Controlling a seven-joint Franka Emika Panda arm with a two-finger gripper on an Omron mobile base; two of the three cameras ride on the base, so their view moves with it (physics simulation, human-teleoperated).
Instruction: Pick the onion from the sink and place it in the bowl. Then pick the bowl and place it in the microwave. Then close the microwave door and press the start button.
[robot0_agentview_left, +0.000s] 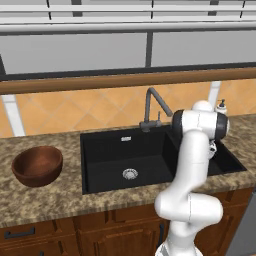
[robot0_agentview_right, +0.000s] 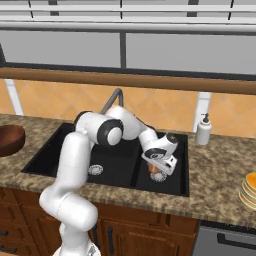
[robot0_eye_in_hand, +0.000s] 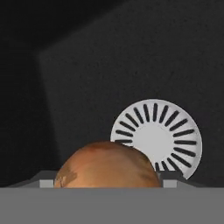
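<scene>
Down in the right half of the sink (robot0_agentview_right: 65, 150), that's where the action is: the black basin is sunk in the speckled stone counter (robot0_agentview_left: 45, 195), and the white arm (robot0_agentview_right: 75, 165) bends over the sink's front rim and reaches down inside. Left of the sink, on the counter and well apart from it, sits the reddish-brown bowl (robot0_agentview_left: 37, 165), upright. At the sink's back rim stands the dark grey faucet (robot0_agentview_left: 152, 107), and just right of the sink, against the tiled wall, a white soap dispenser (robot0_agentview_right: 203, 131). A stack of orange-topped discs (robot0_agentview_right: 249, 191) lies far off to the sink's right. Now the gripper (robot0_agentview_right: 159, 172), hanging low over the sink floor, with the onion (robot0_eye_in_hand: 107, 165) right at its tips; in the hand view the onion sits between the two fingertips (robot0_eye_in_hand: 46, 183), one on each side. The jaws stand apart around it, but whether they actually press on it I cannot tell. Beside the onion on the sink floor, a round steel drain (robot0_eye_in_hand: 166, 138).
</scene>
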